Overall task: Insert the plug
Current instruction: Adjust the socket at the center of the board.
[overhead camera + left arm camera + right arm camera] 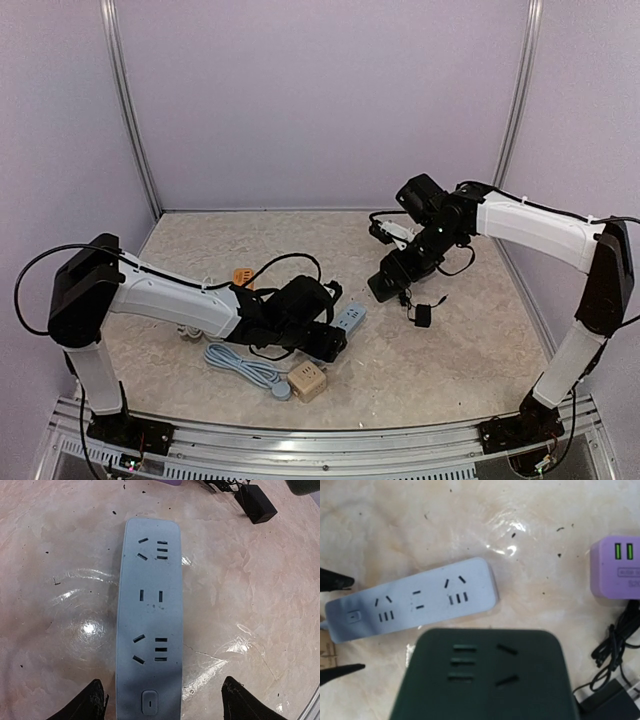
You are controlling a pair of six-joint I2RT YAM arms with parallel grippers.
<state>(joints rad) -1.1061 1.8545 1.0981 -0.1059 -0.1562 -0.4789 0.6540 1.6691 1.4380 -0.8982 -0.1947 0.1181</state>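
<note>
table [480, 340] | strip [149, 620] flat on it, switch end between left gripper [162, 702] jaws, touching neither | adapter [256, 504] beyond strip's far end, rightward | cube [307, 381] and coiled cable [240, 365] before left arm, near table's front edge | block [485, 680] in right gripper [388, 280], above table

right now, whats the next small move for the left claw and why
Probably lower the left claw and close it on the blue power strip. Its fingers stand open either side of the switch end, not touching, so the strip lies loose and could slide when pushed on.
</note>
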